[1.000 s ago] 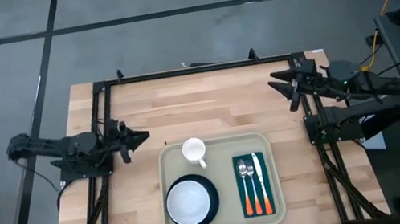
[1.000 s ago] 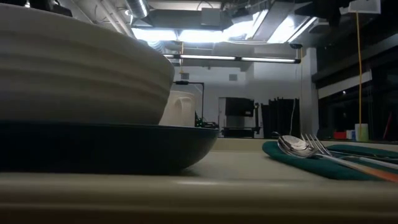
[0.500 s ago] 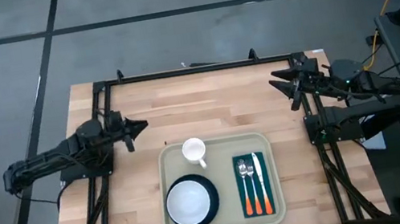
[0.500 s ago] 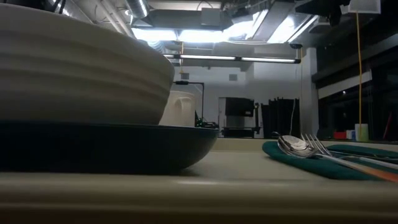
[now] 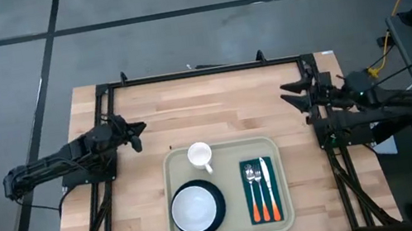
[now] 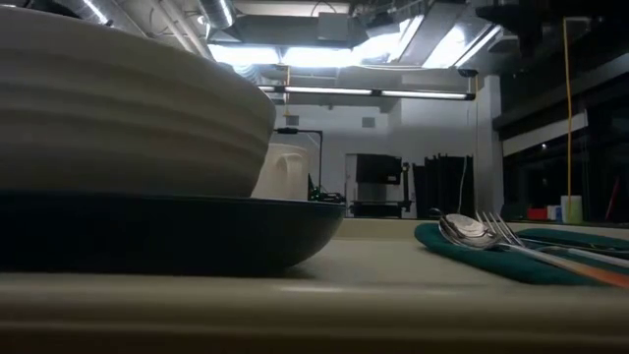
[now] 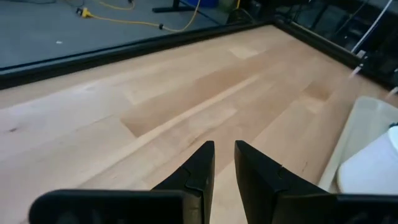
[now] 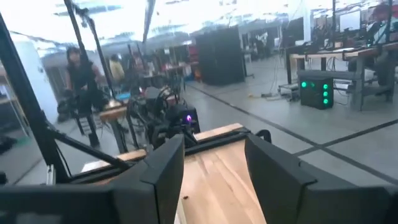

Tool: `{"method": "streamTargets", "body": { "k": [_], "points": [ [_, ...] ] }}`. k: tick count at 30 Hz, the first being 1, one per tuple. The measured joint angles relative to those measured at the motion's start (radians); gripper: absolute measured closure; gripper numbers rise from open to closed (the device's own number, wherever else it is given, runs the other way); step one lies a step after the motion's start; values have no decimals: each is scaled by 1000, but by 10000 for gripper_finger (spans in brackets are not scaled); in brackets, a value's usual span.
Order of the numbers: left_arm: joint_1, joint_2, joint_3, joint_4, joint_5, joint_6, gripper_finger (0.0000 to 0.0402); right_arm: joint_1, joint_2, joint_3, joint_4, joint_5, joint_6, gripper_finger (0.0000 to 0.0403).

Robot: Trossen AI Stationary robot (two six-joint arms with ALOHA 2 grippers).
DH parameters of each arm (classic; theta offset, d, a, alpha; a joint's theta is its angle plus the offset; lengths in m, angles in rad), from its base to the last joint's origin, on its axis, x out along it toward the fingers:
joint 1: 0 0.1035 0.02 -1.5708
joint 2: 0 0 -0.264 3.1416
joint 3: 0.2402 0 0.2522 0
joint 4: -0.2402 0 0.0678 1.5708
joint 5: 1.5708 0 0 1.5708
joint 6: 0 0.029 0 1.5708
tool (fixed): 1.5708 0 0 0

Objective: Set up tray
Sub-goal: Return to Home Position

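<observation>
The cream tray (image 5: pixel 233 227) lies on the wooden table near its front edge. On it stand a white mug (image 5: pixel 200 155) and a white bowl (image 5: pixel 196 208) on a dark plate (image 6: pixel 167 231). A green napkin (image 5: pixel 261 192) on it carries a spoon, a fork and a knife with orange handles. My left gripper (image 5: pixel 141 130) hovers over bare wood left of the tray, its fingers (image 7: pixel 205 158) a narrow gap apart with nothing between. My right gripper (image 5: pixel 285 94) hangs open above the table's far right part, also with nothing in it (image 8: pixel 214 146).
Black frame rails (image 5: pixel 199 72) run along the table's far edge and both sides. Bare wood (image 5: pixel 213 106) stretches between the two grippers behind the tray. In the right wrist view, people (image 8: pixel 81 81) and equipment stand in the room beyond the table.
My left arm has swung about its base, carrying its gripper a little toward the table's far edge and tipping it downward; its finger gap looks the same. My right arm has sunk a little, gripper still open. Nothing on the tray has moved.
</observation>
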Motion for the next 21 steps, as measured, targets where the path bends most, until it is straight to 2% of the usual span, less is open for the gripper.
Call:
{"method": "streamTargets", "body": {
  "k": [8,15,21],
  "points": [
    [0,0,0,-11,21,22,343,0,-240,-279,157,-6,69,226],
    [0,0,0,-18,85,16,343,29,-305,-500,384,-6,156,226],
    [0,0,0,-19,87,16,343,63,-296,-507,271,2,107,226]
  ]
}}
